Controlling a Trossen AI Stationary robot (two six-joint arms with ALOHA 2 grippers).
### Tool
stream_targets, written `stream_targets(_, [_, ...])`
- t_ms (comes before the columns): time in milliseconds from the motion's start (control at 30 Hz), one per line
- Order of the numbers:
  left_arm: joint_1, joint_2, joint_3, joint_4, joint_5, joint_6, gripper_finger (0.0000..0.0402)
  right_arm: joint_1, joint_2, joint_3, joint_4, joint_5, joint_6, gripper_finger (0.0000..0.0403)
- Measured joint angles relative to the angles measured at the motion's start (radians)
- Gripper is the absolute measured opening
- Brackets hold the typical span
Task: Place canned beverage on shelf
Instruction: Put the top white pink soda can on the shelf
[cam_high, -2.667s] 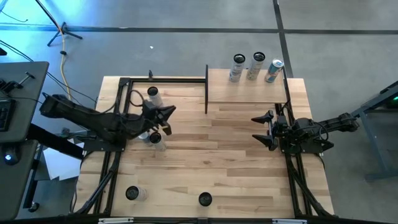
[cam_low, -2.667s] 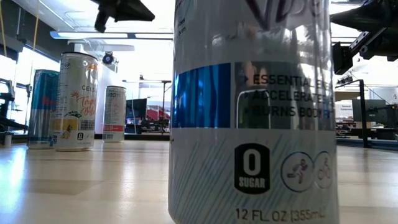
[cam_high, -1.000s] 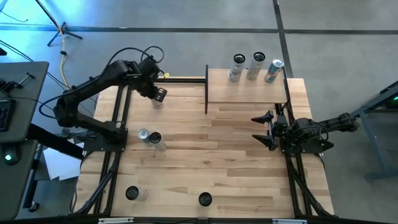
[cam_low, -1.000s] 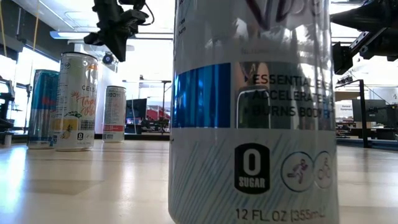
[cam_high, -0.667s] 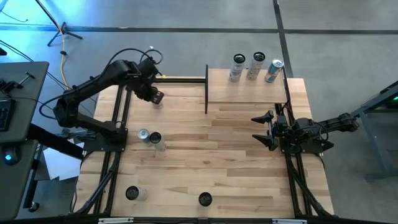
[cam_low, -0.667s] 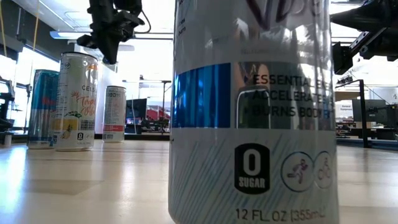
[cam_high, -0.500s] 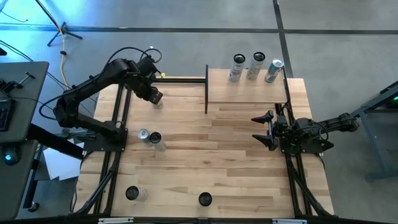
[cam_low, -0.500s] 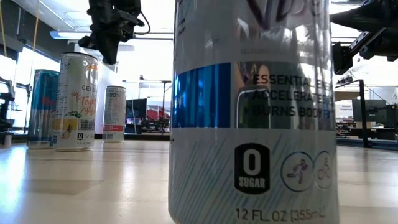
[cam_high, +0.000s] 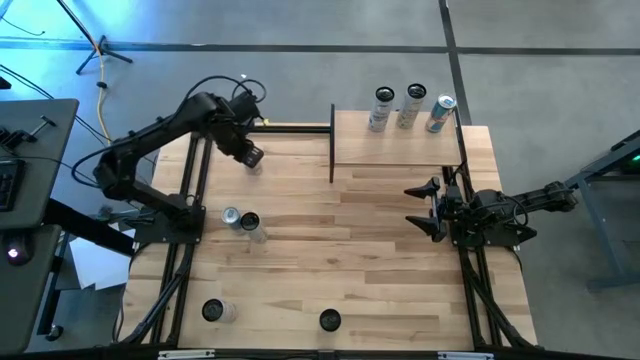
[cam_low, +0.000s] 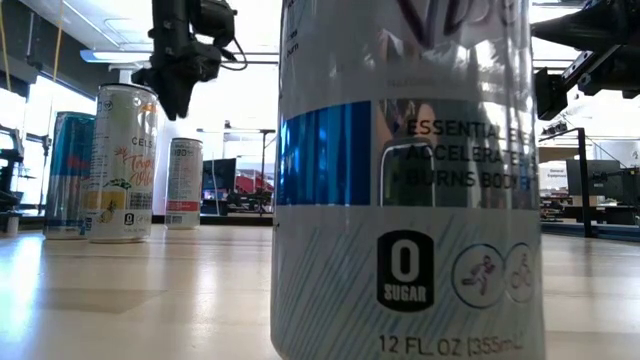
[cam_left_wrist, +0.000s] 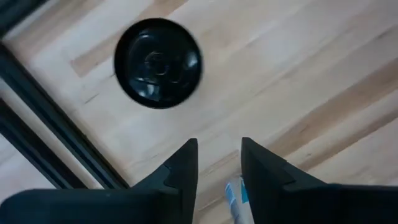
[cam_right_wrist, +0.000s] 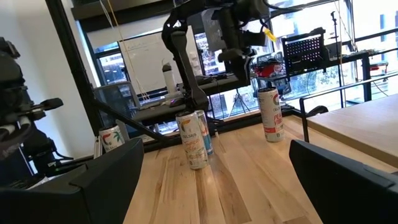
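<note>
**Left pincer above a can at the bench's far left, shelf cans in place**

The left pincer (cam_high: 252, 155) hangs over the far left part of the bench (cam_high: 340, 260), directly above a white can with red print (cam_right_wrist: 268, 114) that stands upright near the black frame rail. In the left wrist view its two dark fingers (cam_left_wrist: 183, 171) stand slightly apart with bare wood between them; they grip nothing, and the can's dark top (cam_left_wrist: 158, 62) lies ahead of the tips, clear of them.

The shelf (cam_high: 395, 140), a light plank on black posts, sits at the bench's far right. Three cans stand in a row along its far edge: a white one (cam_high: 381, 108), a second white one (cam_high: 410, 105) just beside it, and a blue-tinted one (cam_high: 440, 113) at the right end.

Two more cans stand touching mid-left on the bench (cam_high: 243, 222). Another can (cam_high: 212, 311) stands at the near left, and one with a dark top (cam_high: 329, 320) at the near edge, filling the low view.

The right pincer (cam_high: 428, 210) waits by the bench's right edge, jaws spread wide and empty
</note>
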Motion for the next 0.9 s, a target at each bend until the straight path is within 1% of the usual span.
stream_targets(100, [0.017,0.0,0.0,-0.006,0.021,-0.045,0.0114,0.0,0.0,0.0,0.0,0.0,0.0,0.0389])
stream_targets(300, [0.039,-0.001,0.0,-0.001,0.023,-0.046,0.016,0.0,0.0,0.0,0.0,-0.001,0.0,0.0389])
stream_targets(533, [0.047,-0.001,0.017,0.025,0.01,0.047,0.021,0.0,0.0,0.0,0.0,-0.001,0.0,0.0389])
stream_targets(733, [0.092,-0.001,0.039,0.034,-0.019,0.089,0.0223,0.0,0.0,0.0,0.0,-0.005,0.0,0.0389])
stream_targets(900, [0.123,0.023,0.039,0.031,0.024,0.119,0.0223,0.0,0.0,0.0,0.0,-0.006,0.0,0.0389])
